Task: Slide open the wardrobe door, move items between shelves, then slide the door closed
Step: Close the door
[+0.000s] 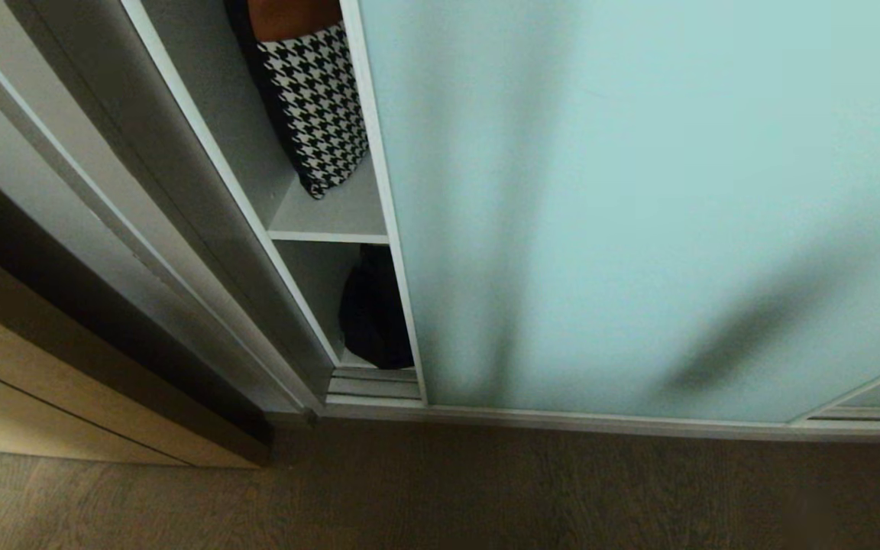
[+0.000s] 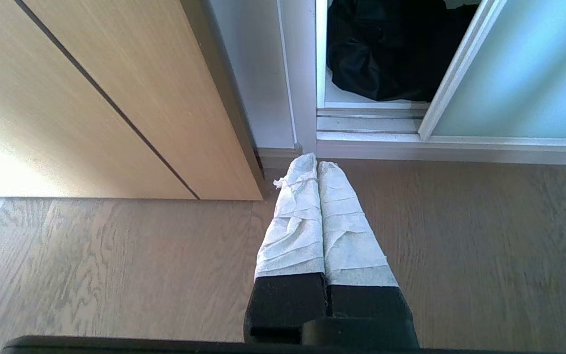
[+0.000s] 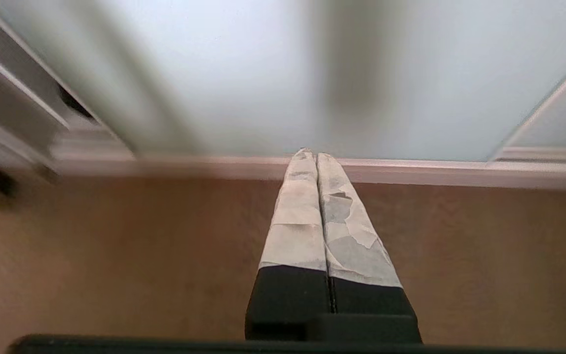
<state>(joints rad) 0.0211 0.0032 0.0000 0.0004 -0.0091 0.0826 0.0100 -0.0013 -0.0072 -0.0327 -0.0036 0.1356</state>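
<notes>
One black bag [image 2: 381, 59] on bottom shelf [image 1: 356, 359], beyond left gripper [image 2: 311, 164]; sliding door [image 1: 638, 206] ahead of right gripper [image 3: 310, 153]. Both grippers pressed together, empty.

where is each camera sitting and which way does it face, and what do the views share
Head view: from the robot's head, looking forward and down at the sliding wardrobe door, the gap beside it and the wood floor; no arm shows.
Left wrist view: behind the shut left gripper, facing the floor, a light wood panel and the black bag in the gap.
Right wrist view: behind the shut right gripper, facing the door's frosted glass and bottom rail.
Shared: the door appears in all three; the bag in head and left wrist views.
</notes>
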